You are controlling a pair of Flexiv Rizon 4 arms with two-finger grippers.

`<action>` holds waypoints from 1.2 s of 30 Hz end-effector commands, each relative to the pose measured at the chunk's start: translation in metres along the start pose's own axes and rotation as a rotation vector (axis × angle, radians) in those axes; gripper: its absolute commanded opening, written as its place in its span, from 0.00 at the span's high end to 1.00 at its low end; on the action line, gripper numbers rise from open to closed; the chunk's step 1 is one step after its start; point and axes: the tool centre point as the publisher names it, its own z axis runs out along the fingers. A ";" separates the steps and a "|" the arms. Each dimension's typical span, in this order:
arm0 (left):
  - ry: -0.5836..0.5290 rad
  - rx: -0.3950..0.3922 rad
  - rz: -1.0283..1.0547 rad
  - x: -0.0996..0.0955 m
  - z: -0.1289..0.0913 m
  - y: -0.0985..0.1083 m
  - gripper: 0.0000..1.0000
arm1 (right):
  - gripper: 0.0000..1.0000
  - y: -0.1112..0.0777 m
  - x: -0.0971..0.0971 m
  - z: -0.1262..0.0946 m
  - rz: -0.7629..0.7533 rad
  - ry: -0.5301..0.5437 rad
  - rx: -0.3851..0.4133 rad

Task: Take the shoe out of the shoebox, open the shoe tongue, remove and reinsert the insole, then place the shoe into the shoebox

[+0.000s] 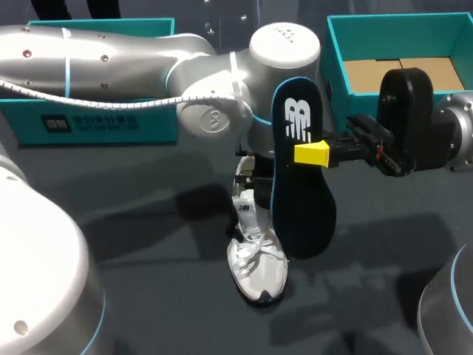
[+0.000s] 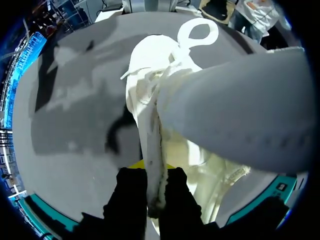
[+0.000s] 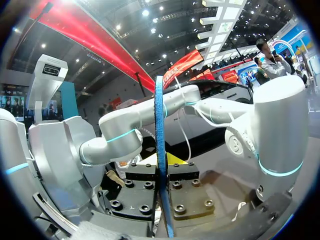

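While the right jaws are closed on the dark insole [image 1: 299,170], held upright in the air just beside and above the white shoe [image 1: 257,259] on the bench [image 1: 148,222], the left jaws are pinched on a white part at the shoe's opening. This is probably the tongue, but the view is too close to be sure. For a good reinsertion, I think the left arm should keep the opening wide, and the insole should tilt toe-first and slide in without folding.
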 end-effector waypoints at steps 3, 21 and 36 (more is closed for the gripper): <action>-0.007 0.008 -0.003 -0.004 0.001 0.004 0.75 | 1.00 -0.001 0.001 0.001 0.001 -0.003 0.000; -0.492 -0.106 0.005 0.014 -0.136 0.005 0.00 | 1.00 -0.001 0.001 0.001 0.001 -0.003 0.000; -0.515 -0.141 0.009 0.012 -0.137 0.006 0.00 | 1.00 -0.001 0.001 0.001 0.001 -0.003 0.000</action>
